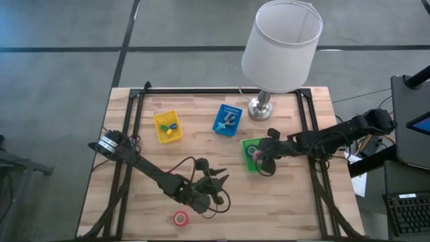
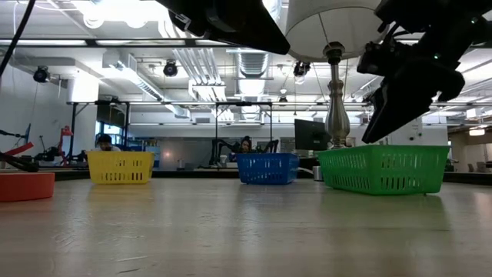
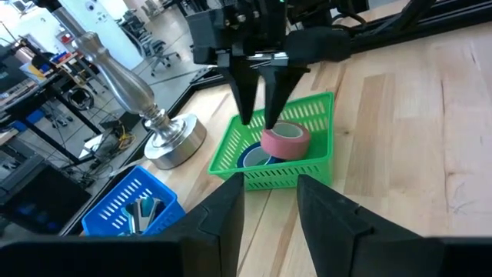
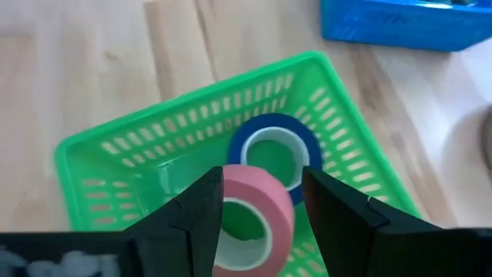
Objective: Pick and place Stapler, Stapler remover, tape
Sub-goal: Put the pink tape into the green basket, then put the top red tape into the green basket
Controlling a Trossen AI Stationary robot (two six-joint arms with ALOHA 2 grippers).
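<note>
My right gripper [image 1: 257,156] hangs over the green tray [image 1: 250,143], part open above a pink tape roll [image 3: 284,141]. A blue tape roll [image 4: 273,146] lies flat on the tray floor beneath it. A red tape roll [image 1: 181,218] lies flat on the table near the near edge. My left gripper [image 1: 218,180] is open above the table's middle, right of that red roll, touching nothing. In the left wrist view its fingers [image 3: 223,223] point toward the green tray. The blue tray [image 1: 227,119] and yellow tray [image 1: 168,126] hold small items. My right gripper [image 4: 261,181] is not holding the pink roll; its two fingers come from above and point down. One finger [image 4: 204,211] and the other stand apart above the roll. The roll sits loose in the tray, its hole upward, slightly tilted.
A lamp with a white shade stands on its metal base [image 1: 260,107] at the far edge, just behind the green and blue trays. A black frame runs along the table's sides. Bare wood lies between the trays and the near edge [image 1: 282,208].
</note>
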